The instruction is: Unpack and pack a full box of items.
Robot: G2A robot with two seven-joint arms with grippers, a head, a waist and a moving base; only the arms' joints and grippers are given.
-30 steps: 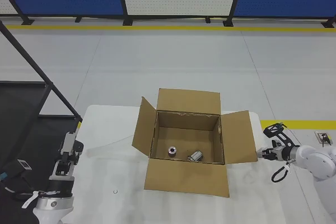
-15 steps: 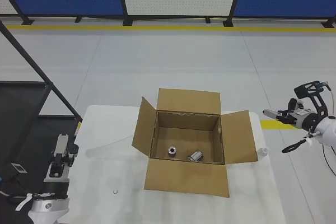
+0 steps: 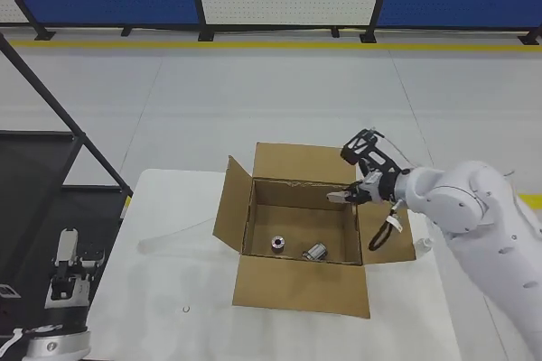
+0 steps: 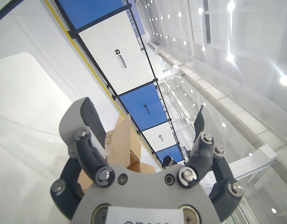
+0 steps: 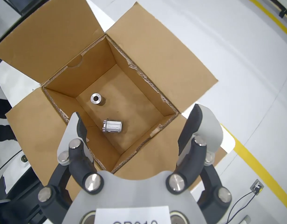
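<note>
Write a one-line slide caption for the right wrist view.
Open right gripper above an open cardboard box holding an upright metal sleeve and a flanged metal cylinder on its side.

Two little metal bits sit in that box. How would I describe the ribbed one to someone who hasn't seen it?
Find the open cardboard box on the white table; two small metal pieces sit apart on its floor. The ribbed piece lies on its side, with grooves along its body and a collar at one end, while its neighbour stands upright, showing a round hole.
</note>
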